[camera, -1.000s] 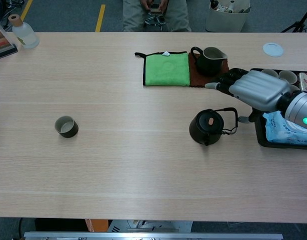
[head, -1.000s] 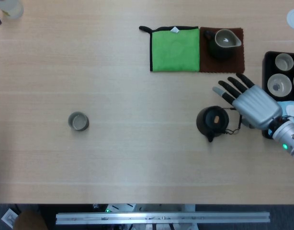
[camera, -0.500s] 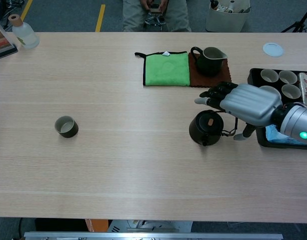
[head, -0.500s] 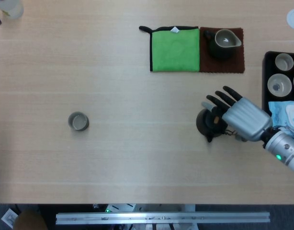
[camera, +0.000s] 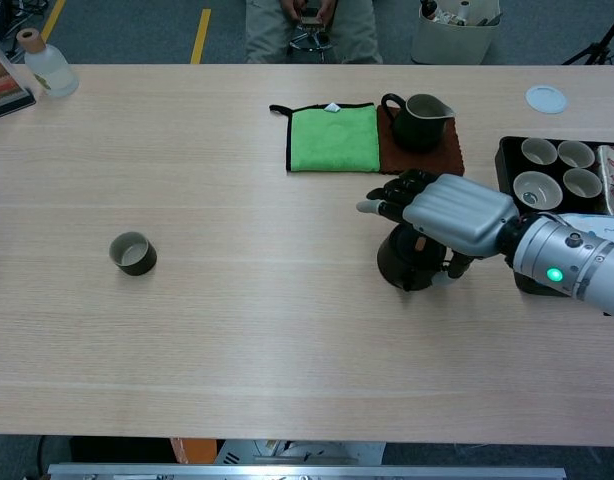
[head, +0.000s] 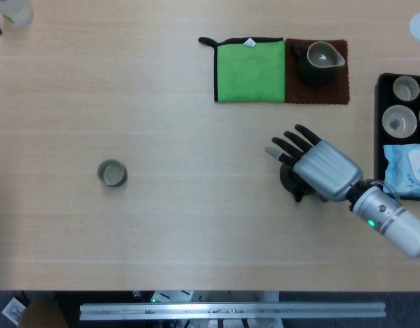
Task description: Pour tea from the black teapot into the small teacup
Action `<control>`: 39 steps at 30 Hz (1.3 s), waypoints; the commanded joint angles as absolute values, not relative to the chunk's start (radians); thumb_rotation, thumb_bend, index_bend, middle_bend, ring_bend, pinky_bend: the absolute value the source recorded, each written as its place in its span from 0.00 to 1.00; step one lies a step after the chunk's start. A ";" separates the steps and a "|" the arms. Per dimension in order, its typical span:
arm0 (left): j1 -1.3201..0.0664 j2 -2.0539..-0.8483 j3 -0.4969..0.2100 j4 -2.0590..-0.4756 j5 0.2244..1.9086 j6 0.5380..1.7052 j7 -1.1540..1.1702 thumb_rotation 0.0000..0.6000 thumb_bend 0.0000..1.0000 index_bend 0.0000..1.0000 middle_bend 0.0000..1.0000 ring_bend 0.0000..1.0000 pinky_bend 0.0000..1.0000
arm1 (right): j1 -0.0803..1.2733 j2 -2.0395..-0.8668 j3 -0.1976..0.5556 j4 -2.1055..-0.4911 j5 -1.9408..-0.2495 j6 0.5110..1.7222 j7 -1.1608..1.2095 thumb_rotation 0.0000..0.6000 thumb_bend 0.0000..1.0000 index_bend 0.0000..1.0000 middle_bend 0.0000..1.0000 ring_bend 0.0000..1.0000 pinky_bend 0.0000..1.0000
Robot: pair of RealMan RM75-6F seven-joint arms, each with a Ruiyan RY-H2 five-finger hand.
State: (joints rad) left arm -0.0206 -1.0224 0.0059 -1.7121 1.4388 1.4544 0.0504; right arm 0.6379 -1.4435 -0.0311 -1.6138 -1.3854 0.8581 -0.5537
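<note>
While the head view looks straight down, the right robot hand (head: 319, 167) sits over the round black teapot (head: 290, 180), fingers spread and extended; can't tell whether it grips anything. Teapot mostly covered, only its left edge and a small spout-like tip show. Small grey-green teacup (head: 112, 173) stands upright far left on the pale wood-grain counter (head: 162, 239), well apart from the teapot; inside looks dull, contents not readable. Dark pitcher (head: 319, 61) on a brown mat (head: 340, 92), pale interior, just beside a green cloth with black trim (head: 250, 70). Black tray (head: 381, 102) at right edge holds pale cups (head: 399, 121) and a blue-white packet (head: 408, 171). Left robot hand not visible.

Chest view: right robot hand (camera: 442, 212) over the black teapot (camera: 402, 265), silver back of hand up, dark fingers (camera: 387, 195) pointing left past the lid, thumb side down near the teapot's right; grip still undetermined. Teapot upright on the counter (camera: 287, 350), in front of the brown mat (camera: 427, 160) and the pitcher (camera: 419, 120). Teacup (camera: 133, 253) upright at left, looks empty. Green cloth (camera: 334, 138) lies flat. Tray (camera: 517, 285) holds four pale cups (camera: 534, 187). Clear bottle with cork stopper (camera: 47, 68) at far left corner, white round disc (camera: 546, 98) far right. Beyond the counter: grey floor, yellow line, seated person's legs (camera: 305, 25).
</note>
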 commanded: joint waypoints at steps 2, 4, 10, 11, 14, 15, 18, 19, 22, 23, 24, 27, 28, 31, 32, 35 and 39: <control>-0.019 -1.020 0.006 -1.711 1.441 1.456 0.046 1.00 0.24 0.32 0.28 0.23 0.22 | 0.643 -1.481 -0.014 -1.601 -1.357 0.867 -0.585 1.00 0.00 0.00 0.07 0.00 0.00; -0.018 -1.019 0.006 -1.710 1.441 1.457 0.044 1.00 0.25 0.32 0.28 0.23 0.22 | 0.647 -1.497 -0.008 -1.595 -1.341 0.868 -0.602 1.00 0.00 0.00 0.07 0.00 0.00; -0.013 -1.015 0.007 -1.710 1.439 1.461 0.038 1.00 0.24 0.32 0.28 0.23 0.22 | 0.657 -1.523 -0.004 -1.598 -1.307 0.859 -0.622 1.00 0.00 0.00 0.07 0.00 0.00; -0.012 -1.014 0.007 -1.710 1.439 1.462 0.036 1.00 0.24 0.32 0.28 0.23 0.22 | 0.657 -1.522 -0.006 -1.602 -1.307 0.861 -0.620 1.00 0.00 0.00 0.07 0.00 0.00; -0.009 -1.012 0.007 -1.708 1.437 1.463 0.033 1.00 0.25 0.32 0.28 0.23 0.22 | 0.655 -1.511 -0.017 -1.611 -1.309 0.863 -0.620 1.00 0.00 0.00 0.07 0.00 0.00; -0.009 -1.011 0.008 -1.708 1.436 1.463 0.033 1.00 0.25 0.32 0.28 0.23 0.22 | 0.654 -1.505 -0.021 -1.616 -1.310 0.864 -0.622 1.00 0.00 0.00 0.07 0.00 0.00; -0.007 -1.010 0.009 -1.709 1.438 1.464 0.034 1.00 0.24 0.32 0.28 0.23 0.22 | 0.652 -1.484 -0.036 -1.633 -1.312 0.863 -0.624 1.00 0.00 0.00 0.07 0.00 0.00; -0.007 -1.010 0.010 -1.710 1.439 1.464 0.034 1.00 0.24 0.32 0.28 0.23 0.22 | 0.651 -1.477 -0.041 -1.636 -1.314 0.863 -0.625 1.00 0.00 0.00 0.07 0.00 0.00; -0.007 -1.011 0.011 -1.710 1.439 1.462 0.037 1.00 0.25 0.32 0.28 0.23 0.22 | 0.650 -1.464 -0.053 -1.636 -1.317 0.862 -0.632 1.00 0.00 0.00 0.07 0.00 0.00; -0.007 -1.012 0.011 -1.711 1.439 1.461 0.037 1.00 0.25 0.32 0.28 0.23 0.22 | 0.651 -1.464 -0.054 -1.632 -1.315 0.860 -0.632 1.00 0.00 0.00 0.07 0.00 0.00; -0.007 -1.012 0.012 -1.711 1.440 1.459 0.038 1.00 0.25 0.32 0.28 0.23 0.22 | 0.653 -1.466 -0.054 -1.624 -1.311 0.857 -0.634 1.00 0.00 0.00 0.07 0.00 0.00; -0.007 -1.011 0.012 -1.713 1.441 1.459 0.038 1.00 0.24 0.32 0.28 0.23 0.22 | 0.658 -1.478 -0.049 -1.601 -1.300 0.851 -0.637 1.00 0.00 0.00 0.07 0.00 0.00; -0.006 -1.011 0.012 -1.713 1.441 1.460 0.038 1.00 0.24 0.32 0.28 0.23 0.22 | 0.660 -1.483 -0.047 -1.592 -1.295 0.849 -0.637 1.00 0.00 0.00 0.07 0.00 0.00; -0.005 -1.010 0.011 -1.712 1.438 1.460 0.036 1.00 0.25 0.32 0.28 0.23 0.22 | 0.669 -1.508 -0.036 -1.562 -1.276 0.840 -0.641 1.00 0.00 0.00 0.07 0.00 0.00; -0.004 -1.010 0.012 -1.712 1.438 1.460 0.036 1.00 0.25 0.32 0.28 0.23 0.22 | 0.672 -1.516 -0.033 -1.553 -1.271 0.838 -0.642 1.00 0.00 0.00 0.07 0.00 0.00; -0.003 -1.008 0.012 -1.711 1.437 1.460 0.034 1.00 0.25 0.32 0.28 0.23 0.22 | 0.681 -1.547 -0.020 -1.526 -1.256 0.833 -0.647 1.00 0.00 0.00 0.07 0.00 0.00; 0.000 -1.006 0.012 -1.710 1.434 1.462 0.030 1.00 0.25 0.32 0.28 0.23 0.22 | 0.690 -1.581 -0.007 -1.504 -1.242 0.838 -0.654 1.00 0.00 0.00 0.07 0.00 0.00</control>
